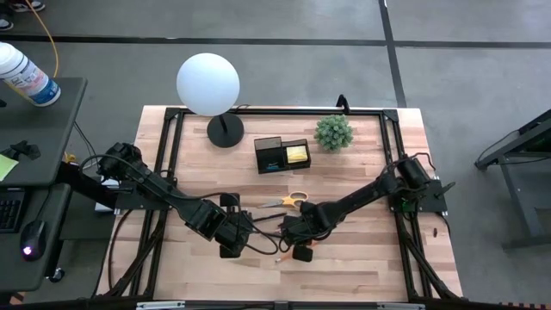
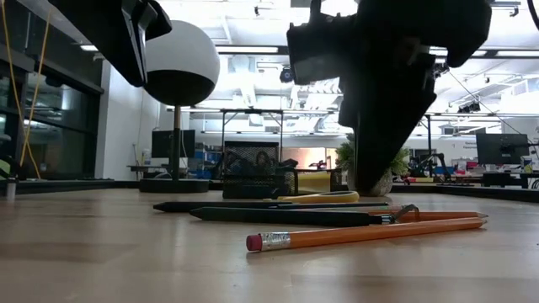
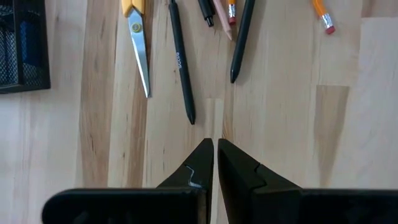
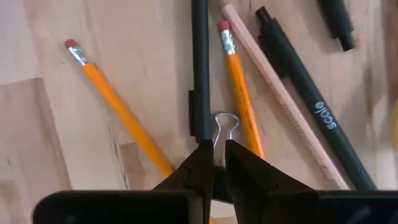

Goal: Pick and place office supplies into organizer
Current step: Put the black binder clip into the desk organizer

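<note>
The pale wooden counter (image 1: 362,258) with its black frame carries everything. Largest upon it are the two dark jointed arms, reaching in from either side and meeting near the front middle. At the back left stands a white globe lamp (image 1: 207,83) on a black round base, and toward the back right a small green potted plant (image 1: 333,133).

Between lamp and plant sits the small black mesh organizer box (image 1: 281,155), with a yellow square sticky-note pad (image 1: 298,153) in its right compartment and something blue in the left one. In front of it, apart from it, lie the yellow-handled scissors (image 1: 291,201), blades pointing left in the high view.

Nearer the front, a loose scatter of pens and pencils lies between the two arms: a long black pen (image 3: 180,59), a second dark pen (image 3: 241,40), a pale wooden pencil (image 4: 286,102), and two orange pencils with red erasers (image 4: 115,102) (all flat on the wood, some crossing).

The right tool (image 4: 214,163) is lowered onto this scatter, its fingers drawn nearly together about a small silver wire binder-clip handle (image 4: 225,127) beside an orange pencil. The left tool (image 3: 214,149) hovers just short of the pen tips, clenched and holding nothing.
</note>
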`<move>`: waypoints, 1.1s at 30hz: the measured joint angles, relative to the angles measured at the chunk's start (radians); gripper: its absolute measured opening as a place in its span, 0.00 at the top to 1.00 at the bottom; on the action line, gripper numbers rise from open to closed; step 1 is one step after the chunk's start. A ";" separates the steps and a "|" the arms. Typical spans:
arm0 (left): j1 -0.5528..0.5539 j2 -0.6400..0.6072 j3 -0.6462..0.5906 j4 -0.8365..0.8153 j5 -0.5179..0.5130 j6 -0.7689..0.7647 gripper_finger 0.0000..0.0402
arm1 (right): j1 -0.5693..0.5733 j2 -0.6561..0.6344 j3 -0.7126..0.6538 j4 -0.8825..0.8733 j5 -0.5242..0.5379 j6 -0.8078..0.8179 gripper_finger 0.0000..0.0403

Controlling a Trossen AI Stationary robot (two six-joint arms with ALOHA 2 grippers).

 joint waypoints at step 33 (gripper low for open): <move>0.000 -0.001 0.000 0.019 0.001 0.001 0.96 | -0.002 0.068 0.002 -0.015 -0.027 0.008 0.91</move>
